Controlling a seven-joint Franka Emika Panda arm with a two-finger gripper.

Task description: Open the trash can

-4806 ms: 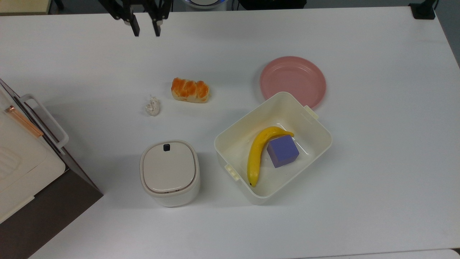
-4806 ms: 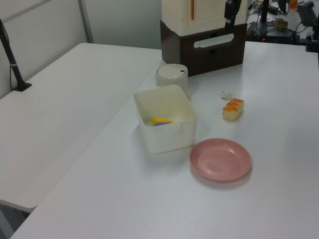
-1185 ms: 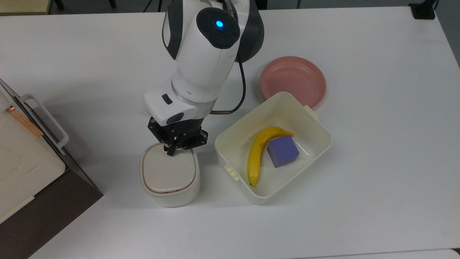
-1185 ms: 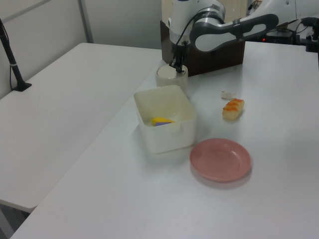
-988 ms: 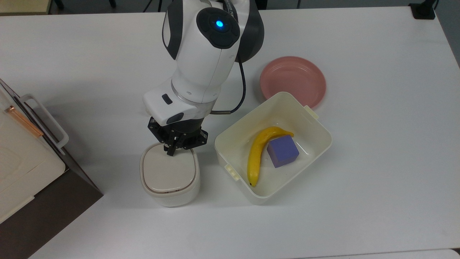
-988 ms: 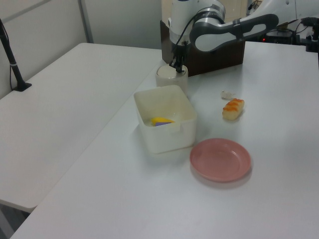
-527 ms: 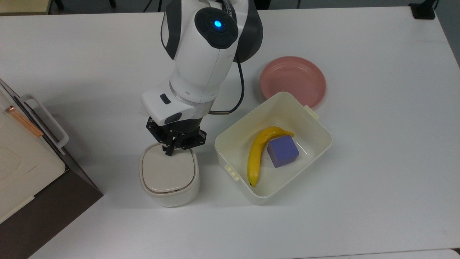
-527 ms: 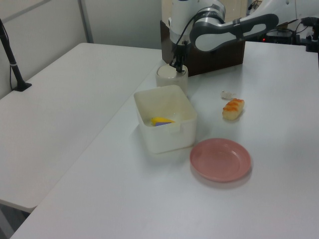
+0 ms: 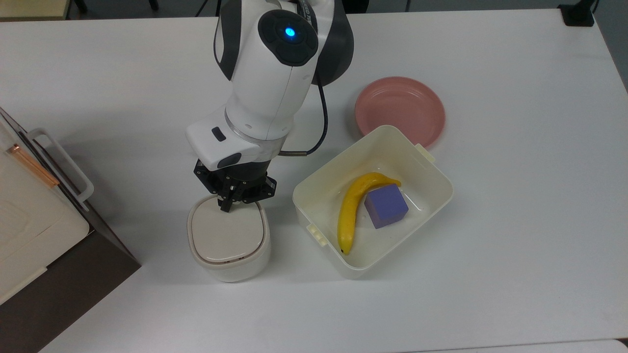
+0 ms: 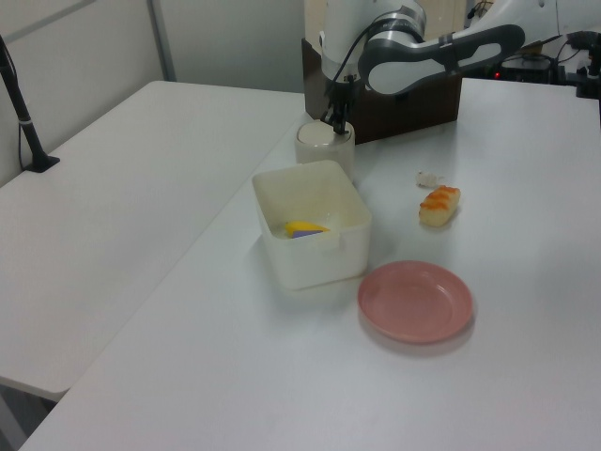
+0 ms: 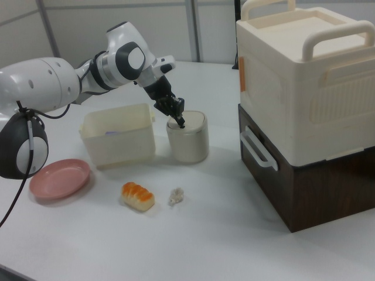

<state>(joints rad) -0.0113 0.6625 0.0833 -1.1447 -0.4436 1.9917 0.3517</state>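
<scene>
One of each thing sits on the white table [image 9: 515, 220], with no readable writing on any of them. Largest is the white-and-brown appliance [image 11: 304, 111] with handles, at the top view's left edge. Next comes the lidless cream tub [image 9: 427, 169], holding one banana [image 9: 351, 208] and one purple cube [image 9: 386, 206], with the pink plate [image 9: 400, 105] touching or just behind its far corner. The trash can [image 9: 229, 240] stands between the appliance and the tub, just beside the tub: a small, cream-white, rounded-square bin with a flat beige lid that lies closed. The gripper [image 9: 226, 206] points down at the lid's edge nearest the arm, its tip at the lid; its fingers are pressed together, grasping nothing. Smaller still, one bread roll [image 11: 138, 196] and one crumpled scrap of paper [image 11: 176, 196] lie near each other on the table.
</scene>
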